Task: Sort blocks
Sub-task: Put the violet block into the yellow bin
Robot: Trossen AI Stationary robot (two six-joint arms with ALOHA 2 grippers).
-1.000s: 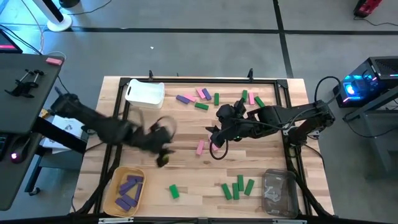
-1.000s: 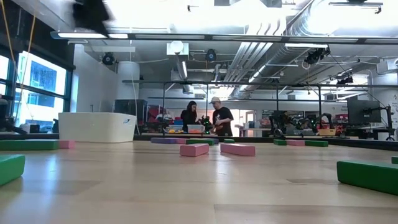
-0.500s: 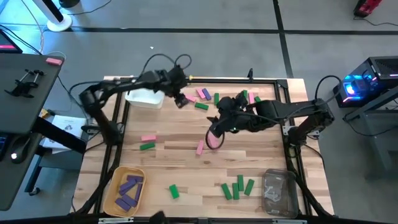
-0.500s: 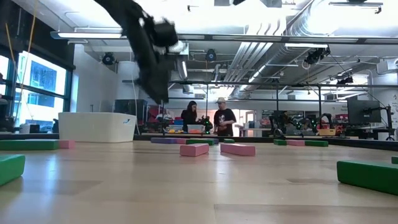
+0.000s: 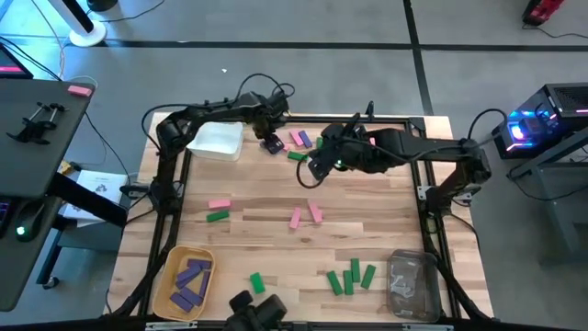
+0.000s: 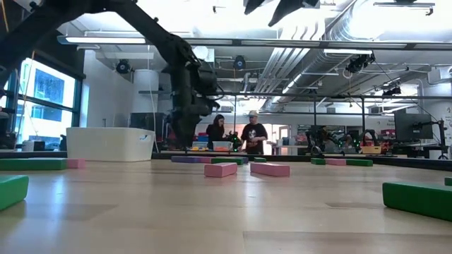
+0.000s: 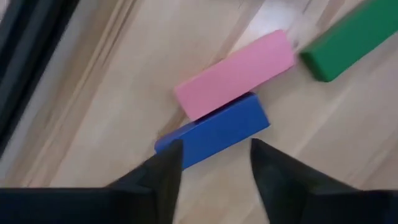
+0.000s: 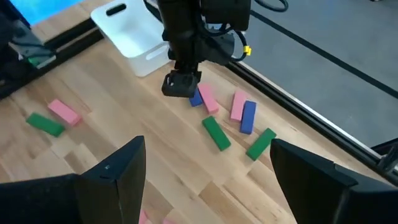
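My left gripper (image 5: 272,144) is open near the table's far edge, just above a purple block (image 7: 214,134) that lies flat on the wood beside a pink block (image 7: 236,71). Its fingertips are above the purple block, near its two ends, without touching it. The right wrist view also shows this gripper (image 8: 180,87) over the block. My right gripper (image 5: 310,175) is open and empty, above the table's middle. More pink, purple and green blocks (image 5: 301,140) lie at the far middle. Two pink blocks (image 5: 305,216) lie at the centre. Green blocks (image 5: 351,276) lie near the front.
A white bin (image 5: 214,140) stands at the far left beside my left gripper. A yellow bin (image 5: 175,267) holding purple blocks is at the near left, and a clear bin (image 5: 411,283) is at the near right. A pink and a green block (image 5: 218,210) lie at the left.
My left gripper has swung from the table's near left to the far edge and come down over the purple block. My right gripper has gone toward the far edge, away from the centre, where a second pink block now lies.
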